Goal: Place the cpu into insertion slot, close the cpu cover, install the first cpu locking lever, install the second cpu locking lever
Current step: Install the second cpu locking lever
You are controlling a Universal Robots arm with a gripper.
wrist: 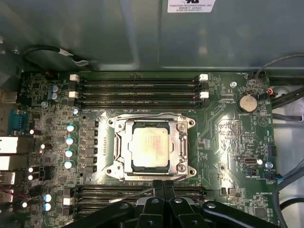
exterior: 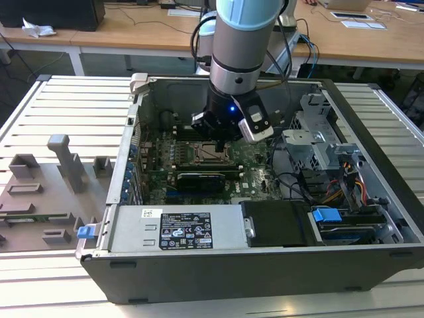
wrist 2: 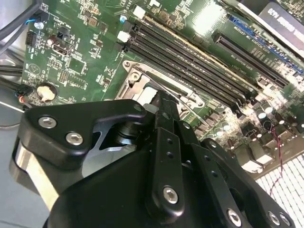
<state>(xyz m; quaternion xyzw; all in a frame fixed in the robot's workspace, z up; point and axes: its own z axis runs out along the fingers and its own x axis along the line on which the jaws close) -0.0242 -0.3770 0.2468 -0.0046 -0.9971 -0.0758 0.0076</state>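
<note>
Green motherboard (wrist: 228, 133), cpu (wrist: 150, 147) under closed cpu cover (wrist: 180, 142)

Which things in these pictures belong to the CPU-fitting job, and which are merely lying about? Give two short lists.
Job in hand:
cpu, seated in the insertion slot
cpu cover, lying closed around it
pincer, at the socket's edge

Lying about:
coin battery
memory slots
black card
blue clip
grey holders
</note>
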